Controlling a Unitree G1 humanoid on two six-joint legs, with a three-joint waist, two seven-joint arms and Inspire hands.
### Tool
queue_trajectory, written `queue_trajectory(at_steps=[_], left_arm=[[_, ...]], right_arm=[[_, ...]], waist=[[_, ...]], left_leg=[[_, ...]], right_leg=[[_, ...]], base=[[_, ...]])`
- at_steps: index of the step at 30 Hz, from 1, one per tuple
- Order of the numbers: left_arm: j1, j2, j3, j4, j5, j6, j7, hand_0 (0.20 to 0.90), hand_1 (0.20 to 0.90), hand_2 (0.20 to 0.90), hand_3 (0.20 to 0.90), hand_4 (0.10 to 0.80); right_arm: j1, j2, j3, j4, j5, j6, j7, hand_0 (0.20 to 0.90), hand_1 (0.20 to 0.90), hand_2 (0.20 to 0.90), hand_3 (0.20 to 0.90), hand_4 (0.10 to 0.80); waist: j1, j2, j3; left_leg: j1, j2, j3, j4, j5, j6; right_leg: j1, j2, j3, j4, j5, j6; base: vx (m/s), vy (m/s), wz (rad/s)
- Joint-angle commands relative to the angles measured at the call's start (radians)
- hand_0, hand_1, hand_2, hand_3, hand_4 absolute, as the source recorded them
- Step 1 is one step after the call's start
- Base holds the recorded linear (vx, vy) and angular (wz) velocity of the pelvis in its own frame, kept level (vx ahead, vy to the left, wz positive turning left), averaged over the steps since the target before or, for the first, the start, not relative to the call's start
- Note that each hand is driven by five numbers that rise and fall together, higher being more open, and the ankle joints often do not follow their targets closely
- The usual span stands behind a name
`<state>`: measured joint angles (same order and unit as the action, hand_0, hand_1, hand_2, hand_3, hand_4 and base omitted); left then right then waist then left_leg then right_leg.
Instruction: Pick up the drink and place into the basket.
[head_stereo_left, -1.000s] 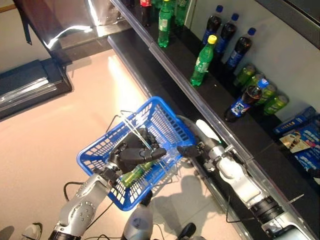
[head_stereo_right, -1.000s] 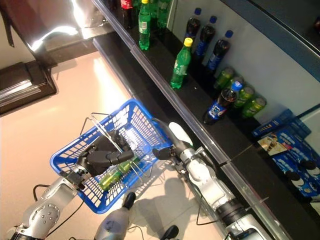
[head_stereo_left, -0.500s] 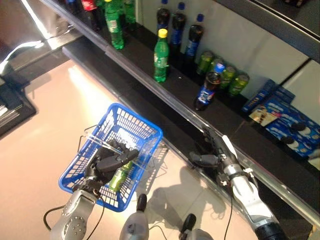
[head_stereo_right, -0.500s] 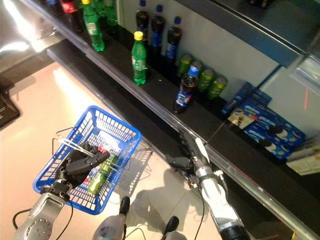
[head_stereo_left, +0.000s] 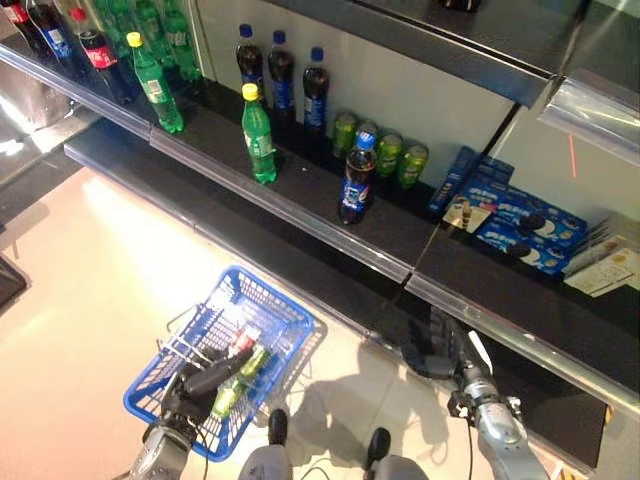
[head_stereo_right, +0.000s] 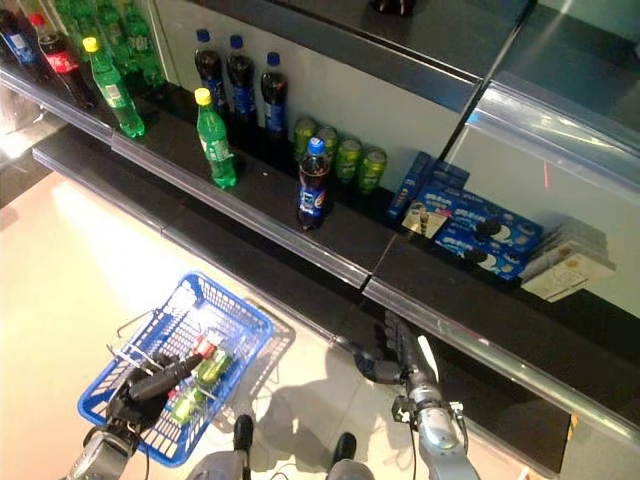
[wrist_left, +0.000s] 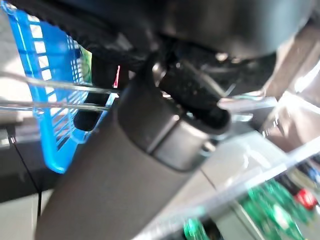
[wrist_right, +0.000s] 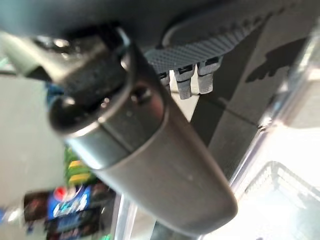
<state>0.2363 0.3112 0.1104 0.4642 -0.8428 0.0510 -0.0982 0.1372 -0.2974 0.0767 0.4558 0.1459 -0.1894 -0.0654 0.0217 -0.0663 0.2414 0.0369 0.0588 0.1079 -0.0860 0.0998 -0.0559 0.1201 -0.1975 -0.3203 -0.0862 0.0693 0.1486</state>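
Your left hand (head_stereo_left: 197, 385) grips the blue basket's (head_stereo_left: 290, 318) wire handle, green bottle (head_stereo_left: 232, 381) inside; right hand (head_stereo_left: 437, 352), fingers relaxed, is empty by the shelf.

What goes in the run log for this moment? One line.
left hand: holds basket handle | drinks: in basket | right hand: open, empty, by shelf

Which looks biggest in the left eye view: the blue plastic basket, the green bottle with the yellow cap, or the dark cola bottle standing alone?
1. Blue plastic basket, nearest the camera.
2 and 3. Green bottle with yellow cap and dark cola bottle: too alike to rank.
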Motion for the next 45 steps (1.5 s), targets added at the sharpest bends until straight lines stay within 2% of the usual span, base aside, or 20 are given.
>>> queue_trajectory(at_steps=[1, 6, 8, 14, 18, 22, 24, 26, 28, 29, 30, 31, 32, 33, 34, 36, 38, 41, 43, 45], left_arm=[[-0.104, 0.039, 0.098, -0.024, 0.025, -0.246, -0.044, 0.3, 0.3, 0.3, 0.2, 0.1], [-0.135, 0.006, 0.078, 0.223, 0.09, -0.233, -0.01, 0.3, 0.3, 0.3, 0.2, 0.1], [-0.137, 0.001, 0.072, 0.269, 0.11, -0.232, -0.004, 0.3, 0.3, 0.3, 0.2, 0.1], [-0.155, 0.004, 0.059, 0.5, 0.183, -0.235, 0.016, 0.3, 0.3, 0.3, 0.2, 0.1], [-0.168, 0.011, 0.056, 0.615, 0.201, -0.241, -0.014, 0.3, 0.3, 0.3, 0.2, 0.1], [-0.187, 0.008, 0.038, 0.619, 0.197, -0.23, -0.025, 0.3, 0.3, 0.3, 0.2, 0.1], [-0.21, 0.006, 0.018, 0.602, 0.176, -0.222, -0.023, 0.3, 0.3, 0.3, 0.2, 0.1], [-0.226, 0.0, 0.005, 0.586, 0.166, -0.217, -0.022, 0.3, 0.3, 0.3, 0.2, 0.1], [-0.236, -0.017, -0.015, 0.568, 0.152, -0.219, -0.021, 0.3, 0.3, 0.3, 0.2, 0.1], [-0.238, -0.033, -0.031, 0.557, 0.134, -0.224, -0.033, 0.3, 0.3, 0.3, 0.2, 0.1], [-0.243, -0.038, -0.04, 0.554, 0.14, -0.225, -0.039, 0.3, 0.3, 0.3, 0.2, 0.1], [-0.258, -0.044, -0.056, 0.556, 0.167, -0.218, -0.046, 0.3, 0.3, 0.3, 0.2, 0.1], [-0.258, -0.044, -0.056, 0.556, 0.167, -0.218, -0.046, 0.3, 0.3, 0.3, 0.2, 0.1], [-0.269, -0.049, -0.06, 0.573, 0.18, -0.215, -0.042, 0.3, 0.3, 0.3, 0.2, 0.1], [-0.273, -0.051, -0.059, 0.584, 0.18, -0.213, -0.04, 0.3, 0.3, 0.3, 0.2, 0.1], [-0.269, -0.051, -0.049, 0.604, 0.192, -0.204, -0.051, 0.3, 0.3, 0.3, 0.2, 0.1], [-0.263, -0.051, -0.048, 0.609, 0.215, -0.2, -0.058, 0.3, 0.3, 0.3, 0.2, 0.1], [-0.242, -0.051, -0.042, 0.618, 0.244, -0.196, -0.06, 0.3, 0.3, 0.3, 0.2, 0.1], [-0.226, -0.048, -0.042, 0.631, 0.252, -0.206, -0.079, 0.3, 0.3, 0.3, 0.2, 0.1], [-0.215, -0.046, -0.039, 0.646, 0.256, -0.219, -0.091, 0.3, 0.3, 0.3, 0.2, 0.1]], right_arm=[[0.017, -0.072, -0.033, 0.026, 0.034, -0.093, -0.055, 0.9, 0.9, 0.9, 0.9, 0.8], [-0.018, -0.06, -0.031, 0.215, 0.015, -0.099, -0.076, 0.9, 0.9, 0.9, 0.9, 0.8], [-0.025, -0.058, -0.036, 0.26, 0.025, -0.096, -0.071, 0.9, 0.9, 0.9, 0.9, 0.8], [-0.059, -0.043, -0.037, 0.524, -0.003, -0.112, -0.05, 0.9, 0.9, 0.9, 0.9, 0.8], [-0.074, -0.029, -0.018, 0.668, -0.054, -0.081, -0.017, 0.9, 0.9, 0.9, 0.9, 0.8], [-0.089, -0.025, -0.003, 0.7, -0.066, -0.039, 0.01, 0.9, 0.9, 0.9, 0.9, 0.8], [-0.103, -0.026, 0.017, 0.708, -0.069, -0.031, 0.024, 0.9, 0.9, 0.9, 0.9, 0.8], [-0.121, -0.026, 0.037, 0.705, -0.091, -0.02, 0.039, 0.9, 0.9, 0.9, 0.9, 0.8], [-0.141, -0.028, 0.066, 0.695, -0.114, -0.012, 0.055, 0.9, 0.9, 0.9, 0.9, 0.8], [-0.155, -0.036, 0.086, 0.685, -0.125, -0.02, 0.062, 0.9, 0.9, 0.9, 0.9, 0.8], [-0.157, -0.038, 0.092, 0.684, -0.122, -0.03, 0.062, 0.9, 0.9, 0.9, 0.9, 0.8], [-0.16, -0.043, 0.102, 0.676, -0.113, -0.047, 0.058, 0.9, 0.9, 0.9, 0.9, 0.8], [-0.16, -0.043, 0.102, 0.676, -0.113, -0.047, 0.058, 0.9, 0.9, 0.9, 0.9, 0.8], [-0.164, -0.045, 0.108, 0.668, -0.103, -0.035, 0.05, 0.9, 0.9, 0.9, 0.9, 0.8], [-0.167, -0.047, 0.11, 0.664, -0.103, -0.028, 0.05, 0.9, 0.9, 0.9, 0.9, 0.8], [-0.158, -0.052, 0.106, 0.667, -0.13, -0.024, 0.047, 0.9, 0.9, 0.9, 0.9, 0.8], [-0.145, -0.05, 0.101, 0.676, -0.144, -0.031, 0.047, 0.9, 0.9, 0.9, 0.9, 0.8], [-0.12, -0.041, 0.094, 0.687, -0.161, -0.045, 0.037, 0.9, 0.9, 0.9, 0.9, 0.8], [-0.112, -0.04, 0.084, 0.697, -0.162, -0.047, 0.032, 0.9, 0.9, 0.9, 0.9, 0.8], [-0.112, -0.039, 0.063, 0.712, -0.142, -0.028, 0.034, 0.9, 0.9, 0.9, 0.9, 0.8]], waist=[[0.01, 0.064, -0.179], [0.005, 0.067, -0.177], [0.007, 0.067, -0.177], [0.012, 0.067, -0.178], [0.016, 0.068, -0.174], [0.023, 0.071, -0.164], [0.028, 0.08, -0.151], [0.039, 0.087, -0.13], [0.055, 0.104, -0.099], [0.061, 0.118, -0.075], [0.055, 0.123, -0.067], [0.034, 0.122, -0.053], [0.034, 0.122, -0.053], [0.021, 0.109, -0.054], [0.015, 0.102, -0.057], [0.005, 0.079, -0.075], [0.006, 0.073, -0.085], [0.019, 0.069, -0.1], [0.023, 0.073, -0.107], [0.036, 0.067, -0.114]], left_leg=[[0.053, -0.007, 0.058, -0.001, -0.069, -0.009], [0.06, -0.009, 0.06, -0.001, -0.079, -0.008], [0.061, -0.009, 0.059, -0.001, -0.081, -0.008], [0.067, -0.009, 0.055, -0.001, -0.086, -0.008], [0.072, -0.01, 0.046, -0.001, -0.088, -0.007], [0.081, -0.008, 0.044, -0.001, -0.087, -0.008], [0.091, -0.009, 0.026, -0.001, -0.083, -0.003], [0.088, -0.004, 0.01, 0.019, -0.074, -0.008], [0.055, 0.02, -0.006, 0.028, -0.038, -0.028], [0.01, 0.059, 0.01, 0.008, 0.029, -0.058], [-0.016, 0.095, 0.064, 0.002, 0.063, -0.071], [-0.048, 0.176, 0.21, -0.001, 0.115, -0.096], [-0.048, 0.176, 0.21, -0.001, 0.116, -0.096], [-0.025, 0.195, 0.278, 0.01, 0.107, -0.11], [-0.008, 0.198, 0.315, 0.017, 0.097, -0.104], [0.027, 0.184, 0.392, 0.097, 0.035, -0.082], [0.035, 0.169, 0.409, 0.103, 0.016, -0.081], [0.052, 0.111, 0.407, 0.072, -0.016, -0.064], [0.065, 0.096, 0.411, 0.03, -0.007, -0.061], [0.071, 0.057, 0.38, 0.025, -0.031, -0.041]], right_leg=[[0.006, 0.012, -0.017, -0.001, 0.013, 0.021], [0.011, 0.018, -0.008, -0.001, 0.008, 0.018], [0.012, 0.021, -0.007, -0.001, 0.006, 0.017], [0.021, 0.029, -0.005, -0.001, -0.001, 0.011], [0.028, 0.036, -0.006, 0.005, -0.011, 0.004], [0.034, 0.043, -0.016, 0.027, -0.029, -0.007], [0.023, 0.051, -0.008, 0.092, -0.066, -0.022], [0.01, 0.046, -0.025, 0.152, -0.093, -0.035], [-0.003, 0.043, -0.042, 0.19, -0.108, -0.045], [-0.004, 0.046, -0.056, 0.187, -0.115, -0.053], [-0.001, 0.046, -0.073, 0.189, -0.122, -0.058], [0.012, 0.03, -0.125, 0.19, -0.132, -0.063], [0.012, 0.03, -0.126, 0.19, -0.133, -0.063], [0.028, 0.011, -0.157, 0.19, -0.141, -0.053], [0.032, 0.002, -0.178, 0.189, -0.136, -0.052], [0.039, -0.015, -0.23, 0.171, -0.111, -0.05], [0.046, -0.015, -0.251, 0.159, -0.102, -0.045], [0.058, -0.019, -0.287, 0.137, -0.082, -0.025], [0.057, -0.021, -0.294, 0.135, -0.08, -0.016], [0.059, -0.029, -0.293, 0.119, -0.061, 0.001]], base=[[-0.001, -0.006, -0.13], [-0.003, -0.01, -0.09], [0.0, 0.0, 0.0], [0.0, 0.0, 0.0], [0.0, 0.0, 0.0], [-0.028, -0.039, -0.03], [-0.059, -0.091, -0.02], [-0.086, -0.112, 0.04], [-0.178, -0.11, 0.16], [-0.248, -0.05, 0.53], [-0.356, -0.037, 0.76], [-0.218, -0.017, 0.8], [-0.187, -0.019, 1.13], [-0.08, 0.028, 1.28], [-0.117, 0.062, 1.21], [-0.131, 0.12, 0.88], [-0.058, 0.139, 1.02], [0.031, 0.267, 1.18], [0.144, 0.365, 0.81], [0.178, 0.338, 0.46]])
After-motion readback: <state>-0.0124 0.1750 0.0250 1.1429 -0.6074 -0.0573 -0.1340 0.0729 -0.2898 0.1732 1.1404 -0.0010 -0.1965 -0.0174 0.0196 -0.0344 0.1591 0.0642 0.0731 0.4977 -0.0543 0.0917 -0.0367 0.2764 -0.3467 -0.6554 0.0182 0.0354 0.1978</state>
